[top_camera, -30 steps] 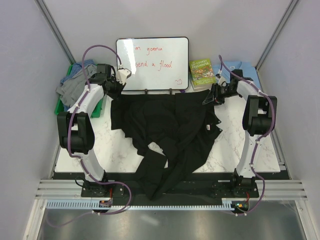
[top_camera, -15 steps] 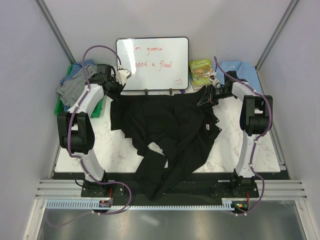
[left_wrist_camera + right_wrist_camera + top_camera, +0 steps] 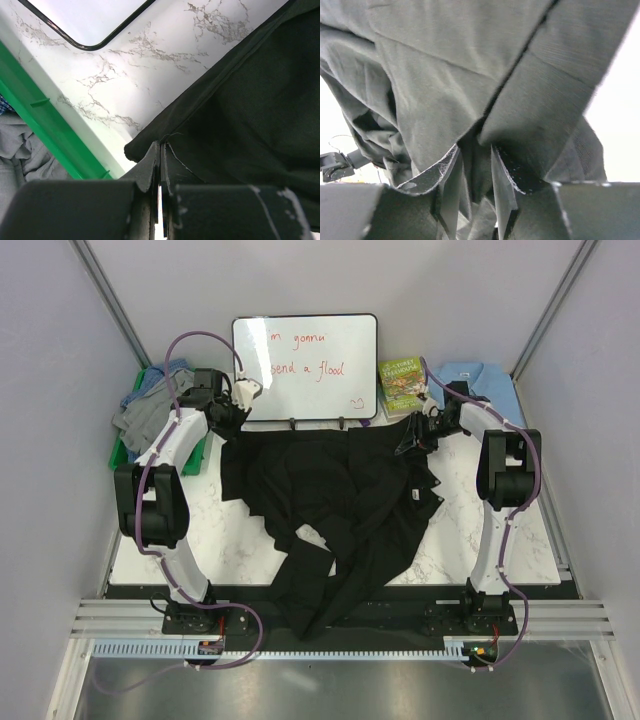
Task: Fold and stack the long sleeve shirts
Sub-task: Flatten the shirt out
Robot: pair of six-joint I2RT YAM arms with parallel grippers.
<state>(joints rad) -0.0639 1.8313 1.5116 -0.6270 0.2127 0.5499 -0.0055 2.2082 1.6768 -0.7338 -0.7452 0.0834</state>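
**A:** how far along is this one? looks barely started to me

**B:** pretty much. The black shirt (image 3: 340, 505) is lying open across the middle of the surface (image 3: 240, 540), all rumpled. No fold in it yet, and one end droops over the near edge between the arm bases. Left tool (image 3: 160, 162) is clamped tight on its far-left corner. Right tool (image 3: 472, 167) has its jaws only partway together, still closing on the far-right edge.

**A:** so they're just getting it spread flat?

**B:** that's my guess. One far corner is held and the other is about to be, so it's probably stretching it out before the first fold. One light blue shirt (image 3: 482, 378) looks folded at the far right corner, so I'd count that as done. A heap of grey and blue shirts (image 3: 148, 405) waits in the green bin (image 3: 120, 452) on the far left, so plenty left.

**A:** and the rest of the setup?

**B:** white marbled top, a whiteboard (image 3: 305, 365) with red scribble propped at the back, a green book (image 3: 404, 386) just beside it, and plain pale walls (image 3: 60, 360) closing in all round.
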